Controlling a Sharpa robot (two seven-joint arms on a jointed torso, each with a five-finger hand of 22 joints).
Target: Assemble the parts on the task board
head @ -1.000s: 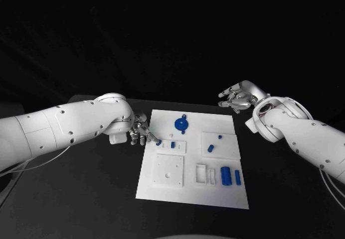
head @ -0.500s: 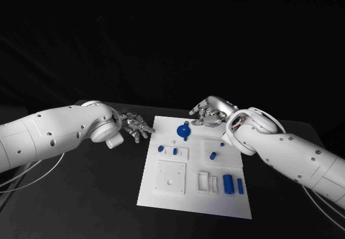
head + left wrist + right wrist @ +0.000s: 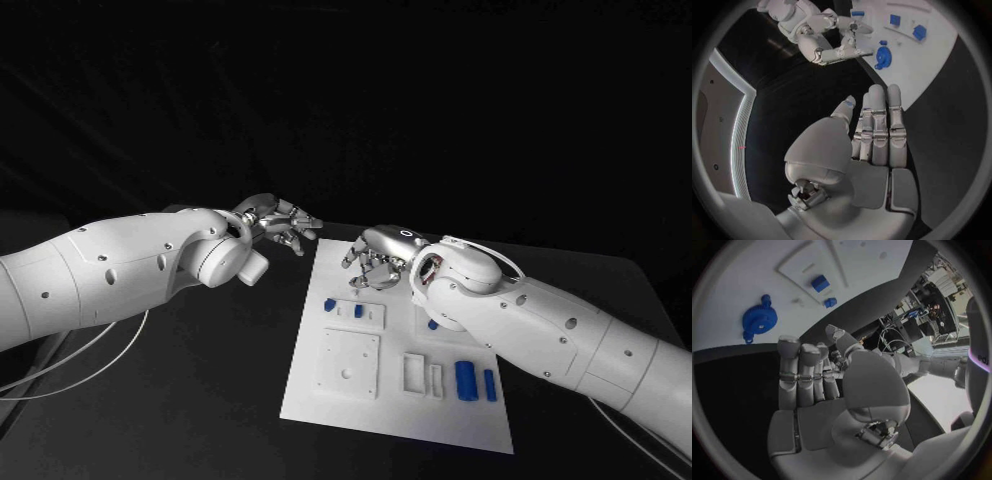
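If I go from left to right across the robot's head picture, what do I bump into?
Left arm → left hand → right hand → right arm. The white task board lies lower down, below the two hands, with small blue parts on it.

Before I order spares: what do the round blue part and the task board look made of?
Round blue part: likely moulded or printed plastic, matte, uniform colour with ribbed face. Task board: looks like rigid white plastic, matte, with raised panels; painted metal can't be ruled out.
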